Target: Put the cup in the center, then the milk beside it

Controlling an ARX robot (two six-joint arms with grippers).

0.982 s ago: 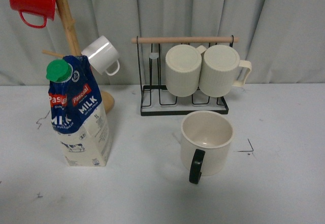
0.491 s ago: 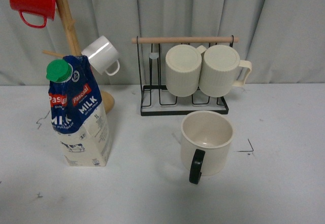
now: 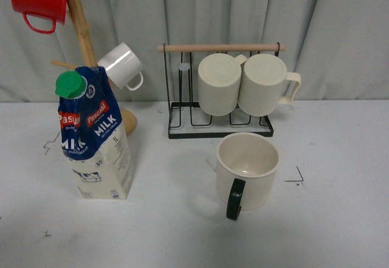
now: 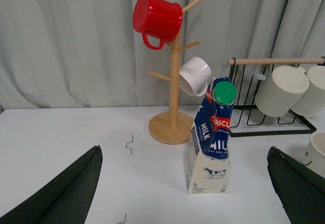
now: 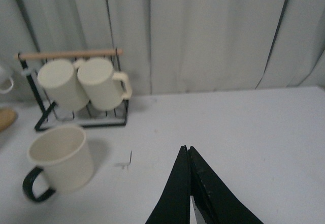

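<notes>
Light is soft, even and rather dim in all three views, giving the curtain (image 3: pixel 352 31) and table (image 3: pixel 182 231) a cool grey cast. Shadows are faint and diffuse; a pale one spreads on the table around the cup (image 3: pixel 248 171). A small sheen shows on the red mug (image 4: pixel 157 14). The right wrist view is hazier and softer than the others. The left gripper (image 4: pixel 184 150) and right gripper (image 5: pixel 187 150) show as dark, crisp-edged silhouettes, the left one with a fine ribbed texture.

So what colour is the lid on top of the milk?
Green. The round cap on the milk carton shows best in the front view.
</notes>
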